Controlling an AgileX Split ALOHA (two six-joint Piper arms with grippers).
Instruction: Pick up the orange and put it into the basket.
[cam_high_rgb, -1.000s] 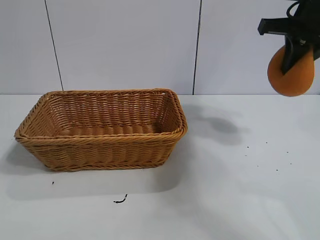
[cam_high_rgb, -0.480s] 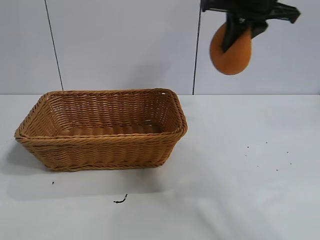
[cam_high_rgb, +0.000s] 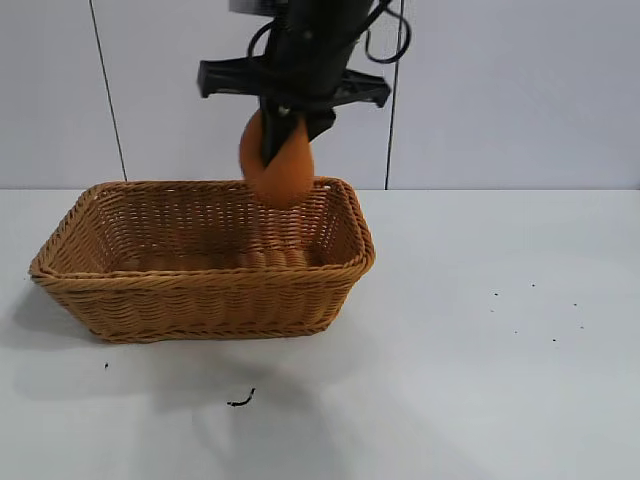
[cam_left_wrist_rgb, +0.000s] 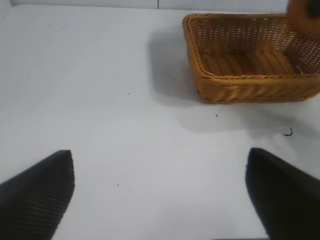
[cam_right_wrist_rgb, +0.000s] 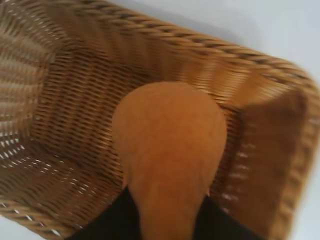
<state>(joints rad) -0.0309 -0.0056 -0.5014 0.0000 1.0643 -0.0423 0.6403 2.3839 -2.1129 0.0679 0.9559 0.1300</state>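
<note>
The orange (cam_high_rgb: 285, 170) hangs in my right gripper (cam_high_rgb: 282, 135), which is shut on it, above the right half of the tan wicker basket (cam_high_rgb: 200, 300). In the right wrist view the orange (cam_right_wrist_rgb: 170, 140) fills the middle, with the basket's inside (cam_right_wrist_rgb: 65, 100) right below it. My left gripper (cam_left_wrist_rgb: 160, 195) is open and empty, high over the bare table; its view shows the basket (cam_left_wrist_rgb: 240, 85) farther off and a bit of the orange (cam_left_wrist_rgb: 306, 12) above it.
The white table (cam_high_rgb: 480, 380) carries a small dark scrap (cam_high_rgb: 240, 401) in front of the basket and a few dark specks at the right. A white panelled wall stands behind.
My right gripper has carried the orange from the far right, leftward and down, to above the basket. The basket has not moved.
</note>
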